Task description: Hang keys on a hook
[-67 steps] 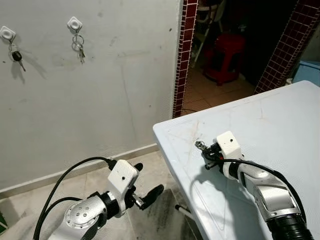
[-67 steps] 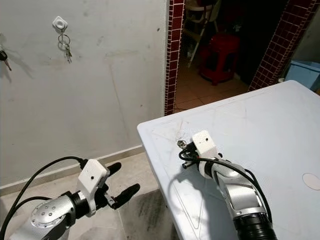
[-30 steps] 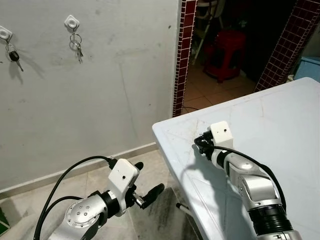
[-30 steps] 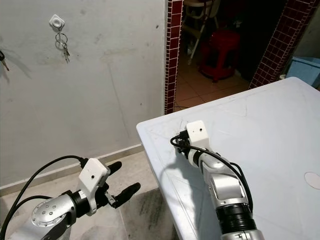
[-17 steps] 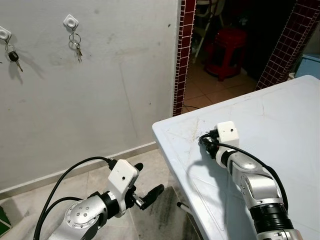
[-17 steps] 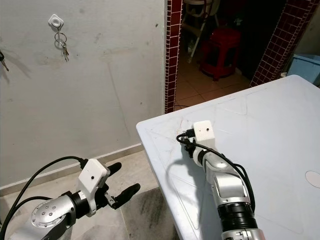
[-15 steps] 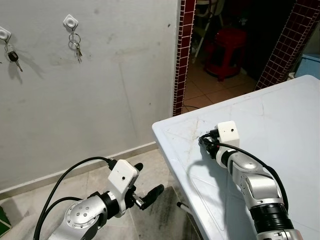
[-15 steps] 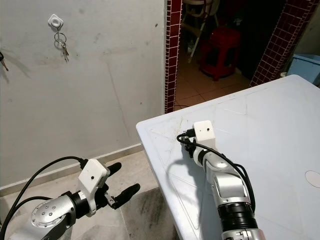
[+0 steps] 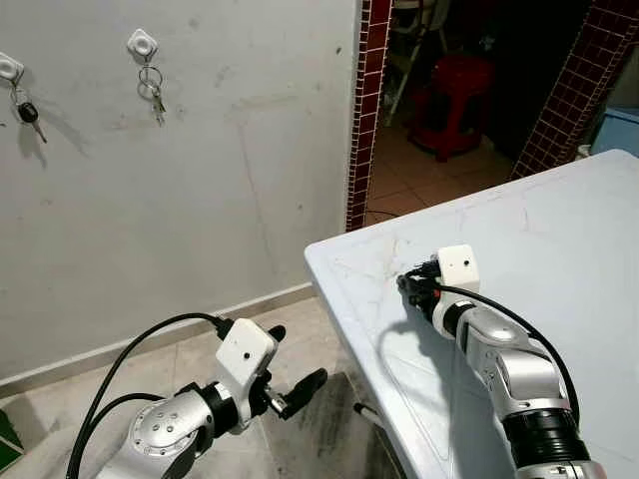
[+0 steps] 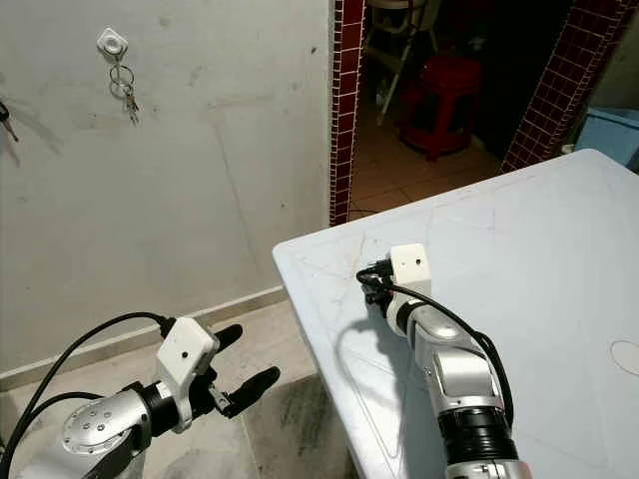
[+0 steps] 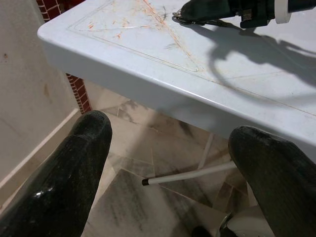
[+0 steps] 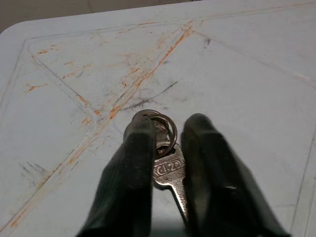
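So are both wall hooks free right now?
No, each wall hook already has keys hanging from it.

The keys (image 12: 165, 163) lie between the right gripper (image 12: 167, 136)'s fingers on the table (image 9: 559, 239) near its corner, the left gripper (image 9: 295, 389) hangs to its left over the floor (image 9: 60, 429), and the hooks (image 9: 143, 44) sit on the wall (image 9: 230, 150) beyond both.

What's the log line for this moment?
phase: pickup | right gripper: fingers either side of key on white table | left gripper: open, idle | wall hooks: both occupied
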